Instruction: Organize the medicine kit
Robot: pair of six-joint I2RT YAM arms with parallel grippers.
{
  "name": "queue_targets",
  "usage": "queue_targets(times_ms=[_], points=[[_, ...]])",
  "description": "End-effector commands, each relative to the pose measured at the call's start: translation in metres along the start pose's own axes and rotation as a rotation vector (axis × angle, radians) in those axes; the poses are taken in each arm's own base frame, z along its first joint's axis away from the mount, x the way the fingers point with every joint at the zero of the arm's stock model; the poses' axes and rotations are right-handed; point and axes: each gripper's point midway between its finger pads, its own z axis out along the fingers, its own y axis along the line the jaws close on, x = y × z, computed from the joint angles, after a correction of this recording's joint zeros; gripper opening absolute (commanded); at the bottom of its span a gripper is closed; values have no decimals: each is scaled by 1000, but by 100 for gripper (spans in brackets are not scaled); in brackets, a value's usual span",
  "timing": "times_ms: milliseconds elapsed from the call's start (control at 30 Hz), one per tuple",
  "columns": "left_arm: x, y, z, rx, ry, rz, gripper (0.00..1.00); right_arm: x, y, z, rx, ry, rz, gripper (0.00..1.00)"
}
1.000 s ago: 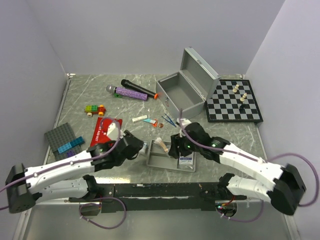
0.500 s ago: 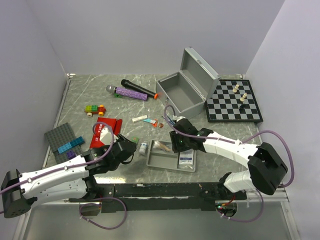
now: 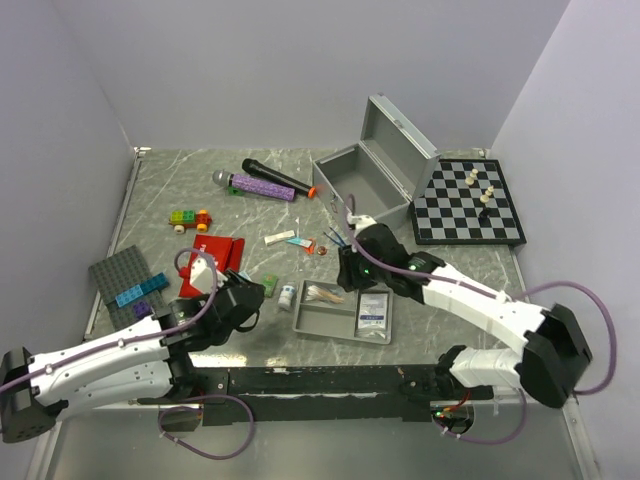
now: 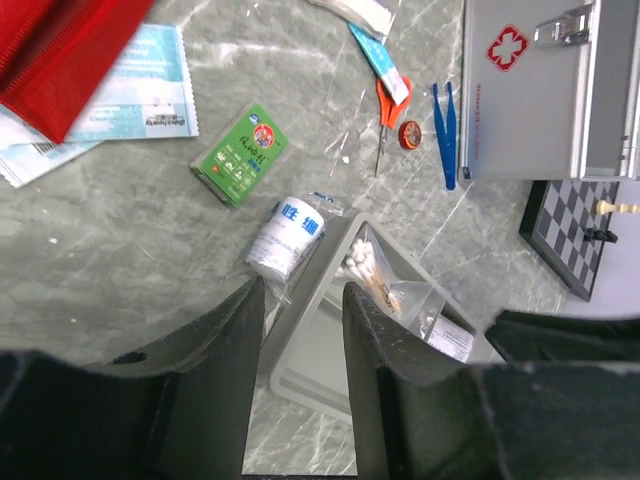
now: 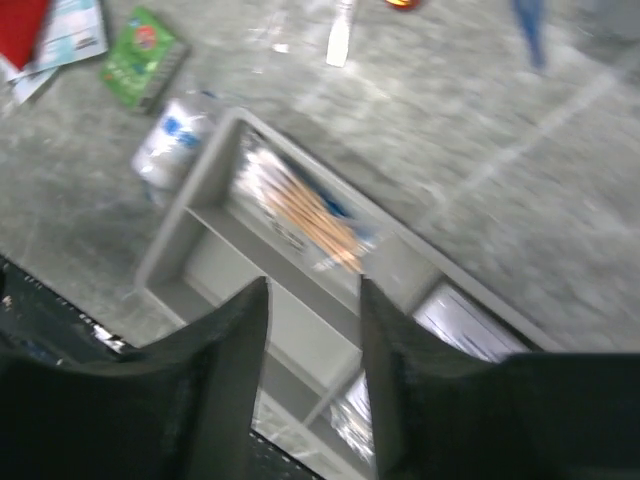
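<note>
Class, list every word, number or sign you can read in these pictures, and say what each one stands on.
Red cross sign, small red lettering beside it: front of the metal case.
Blue Chinese characters: wrapped white roll; too blurred to quote.
Print and a round emblem: green box; too small to read.
Print and a barcode: pale blue packets; too small.
Blue print: white packet in the grey tray; unreadable.

Grey marbled worktop (image 3: pixel 160 190), pale veins. Plain lavender-white walls (image 3: pixel 250 70) on three sides. Soft, even light.
</note>
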Motion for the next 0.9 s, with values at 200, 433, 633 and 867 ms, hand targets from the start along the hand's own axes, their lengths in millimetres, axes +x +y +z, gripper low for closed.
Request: queue_targets(times_ms=[200, 433, 633, 867], points=[[-32, -2, -19, 155, -74, 50, 68, 11, 24, 47, -91, 112, -15, 39], [-45, 23, -17, 43, -124, 55, 83, 28, 14, 62, -43, 168, -7, 39], [-36, 19, 1, -25, -91, 174, 77, 6, 20, 40, -75, 59, -4, 49], [-29, 26, 50, -60, 35, 194, 63, -10, 24, 4, -100, -35, -13, 59]])
